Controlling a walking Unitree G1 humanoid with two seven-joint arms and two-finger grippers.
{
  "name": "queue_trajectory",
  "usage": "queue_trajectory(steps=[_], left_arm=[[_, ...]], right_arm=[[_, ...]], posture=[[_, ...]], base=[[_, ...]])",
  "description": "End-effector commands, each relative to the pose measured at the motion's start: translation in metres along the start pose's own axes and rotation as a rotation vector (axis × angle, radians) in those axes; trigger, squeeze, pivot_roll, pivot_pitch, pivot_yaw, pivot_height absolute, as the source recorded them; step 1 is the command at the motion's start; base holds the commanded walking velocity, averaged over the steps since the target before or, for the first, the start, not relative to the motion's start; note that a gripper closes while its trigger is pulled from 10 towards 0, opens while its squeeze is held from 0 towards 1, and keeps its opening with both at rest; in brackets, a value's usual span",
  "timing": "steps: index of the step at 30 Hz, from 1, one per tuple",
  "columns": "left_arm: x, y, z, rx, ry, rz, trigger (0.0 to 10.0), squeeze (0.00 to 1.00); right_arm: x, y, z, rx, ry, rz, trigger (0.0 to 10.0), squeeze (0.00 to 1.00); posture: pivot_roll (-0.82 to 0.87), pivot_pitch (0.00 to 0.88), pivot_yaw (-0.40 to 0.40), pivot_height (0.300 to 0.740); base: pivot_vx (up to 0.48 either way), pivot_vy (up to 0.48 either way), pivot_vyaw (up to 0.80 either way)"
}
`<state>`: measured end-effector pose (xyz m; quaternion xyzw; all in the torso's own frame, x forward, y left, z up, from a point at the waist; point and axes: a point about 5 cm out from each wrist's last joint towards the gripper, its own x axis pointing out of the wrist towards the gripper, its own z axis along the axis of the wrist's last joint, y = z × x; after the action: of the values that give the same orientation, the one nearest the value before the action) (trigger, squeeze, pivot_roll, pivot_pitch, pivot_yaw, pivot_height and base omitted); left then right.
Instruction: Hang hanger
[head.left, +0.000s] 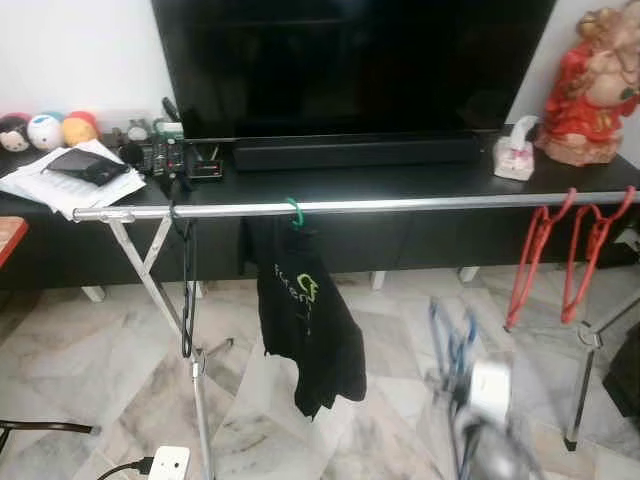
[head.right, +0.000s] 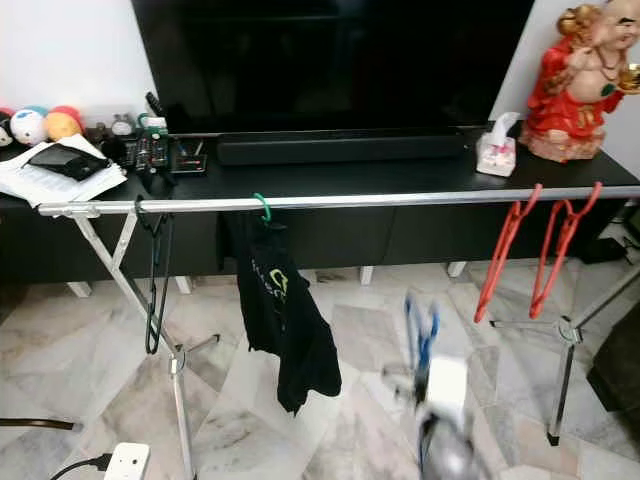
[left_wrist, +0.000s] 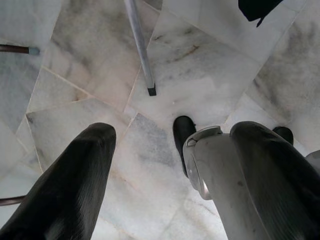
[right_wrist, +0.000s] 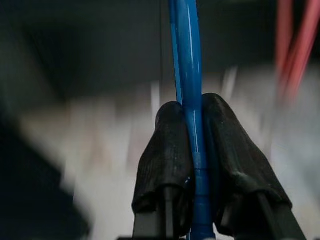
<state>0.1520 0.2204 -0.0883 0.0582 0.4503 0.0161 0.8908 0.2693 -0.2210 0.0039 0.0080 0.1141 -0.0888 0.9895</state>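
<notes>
Blue plastic shows between the two black fingers (right_wrist: 172, 150) of the right gripper (right_wrist: 192, 150), which are clamped on a blue hanger (right_wrist: 187, 75); from the head cameras that hanger (head.right: 420, 325) appears blurred, held low in front of the silver clothes rail (head.left: 400, 205) and right of a black T-shirt (head.left: 305, 320). The shirt hangs from a green hanger (head.left: 294, 211) hooked over the rail. Two red hangers (head.left: 560, 255) dangle from the rail's right end, well apart from the shirt, and a black hanger (head.left: 186, 280) hangs near the left end beside the rack's crossed legs (head.left: 150, 270).

Behind the rail, a long black counter (head.left: 400, 180) carries a large dark television (head.left: 350, 65), a soundbar (head.left: 355, 151), a tissue box (head.left: 514, 155), a red and gold figurine (head.left: 592, 85), papers with a dark wallet (head.left: 85, 165) on top, remote controls (head.left: 165, 155) and three plush toys (head.left: 45, 130).

The left gripper (left_wrist: 170, 170) points down at the marble floor (left_wrist: 200, 65), its fingers (left_wrist: 75, 185) spread and holding nothing, above a rack leg's foot (left_wrist: 151, 91). A white box sits on the left arm.
</notes>
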Motion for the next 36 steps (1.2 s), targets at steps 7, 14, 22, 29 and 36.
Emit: queue_trajectory(steps=[7, 14, 22, 29, 36], left_arm=[[-0.002, -0.002, -0.007, 0.033, 0.031, -0.019, 10.0, 0.00], [-0.001, -0.003, -0.007, 0.031, 0.029, -0.021, 10.0, 0.00], [-0.001, -0.003, -0.007, 0.032, 0.032, -0.023, 10.0, 0.00], [-0.001, -0.003, -0.007, 0.031, 0.033, -0.023, 10.0, 0.00], [-0.001, -0.005, -0.007, 0.034, 0.032, -0.031, 10.0, 0.00]], right_arm=[[0.002, 0.004, 0.008, 0.043, -0.061, -0.005, 10.0, 0.00], [0.006, 0.006, 0.013, 0.050, -0.065, 0.004, 10.0, 0.00], [0.006, 0.013, 0.012, 0.040, -0.064, 0.065, 10.0, 0.00], [-0.004, 0.028, 0.001, -0.040, -0.038, 0.218, 10.0, 0.00], [-0.005, 0.022, 0.000, -0.027, -0.047, 0.179, 10.0, 0.00]], posture=[[-0.08, 0.000, -0.046, 0.740], [-0.08, 0.000, -0.051, 0.740], [-0.08, 0.000, -0.051, 0.740], [-0.08, 0.000, -0.051, 0.740], [-0.09, 0.000, -0.049, 0.740]], base=[[0.000, 0.000, 0.00], [0.000, 0.000, 0.00], [0.000, 0.000, 0.00], [0.000, 0.000, 0.00], [0.000, 0.000, 0.00]])
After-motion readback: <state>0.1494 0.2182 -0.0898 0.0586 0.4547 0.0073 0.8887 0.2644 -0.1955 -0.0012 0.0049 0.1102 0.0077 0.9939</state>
